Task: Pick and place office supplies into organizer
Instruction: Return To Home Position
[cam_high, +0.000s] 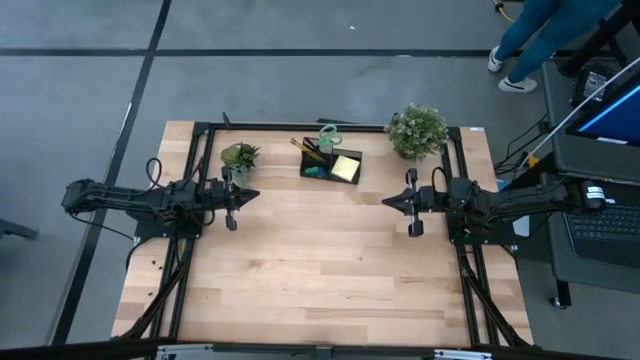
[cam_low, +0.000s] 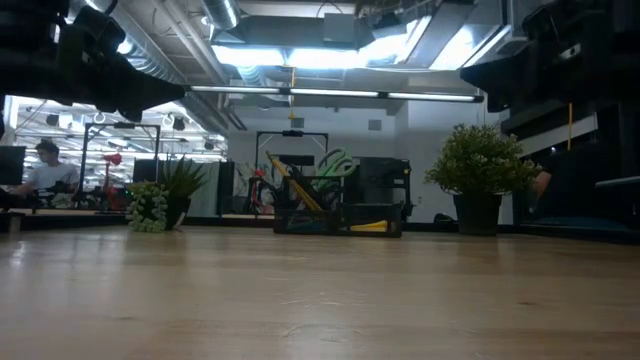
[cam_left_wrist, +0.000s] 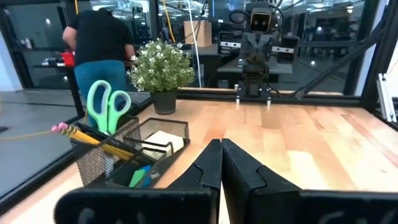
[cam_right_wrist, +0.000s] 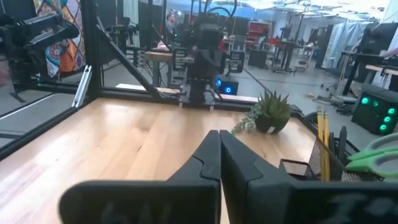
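Observation:
The black mesh organizer (cam_high: 330, 163) stands at the middle of the table's far edge. In it are green-handled scissors (cam_left_wrist: 108, 106), wooden pencils (cam_left_wrist: 84, 134), a yellow sticky-note pad (cam_high: 347, 168) and small green and blue erasers (cam_left_wrist: 140, 177). The scissors and pencils stand upright in its taller section. My left gripper (cam_high: 255, 196) hovers shut at the table's left, pointing level toward the right arm. My right gripper (cam_high: 385, 201) hovers shut at the table's right, facing it. Both are near of the organizer and hold nothing. In the wrist views the left fingers (cam_left_wrist: 221, 149) and right fingers (cam_right_wrist: 219, 142) are closed together.
A small potted plant (cam_high: 240, 157) stands left of the organizer, and a bigger one (cam_high: 417, 130) right of it. Black frame rails (cam_high: 300, 126) run along the table's edges. Bare wood (cam_high: 320, 260) lies between and near of the arms. A person (cam_high: 530, 40) stands beyond the far right corner.

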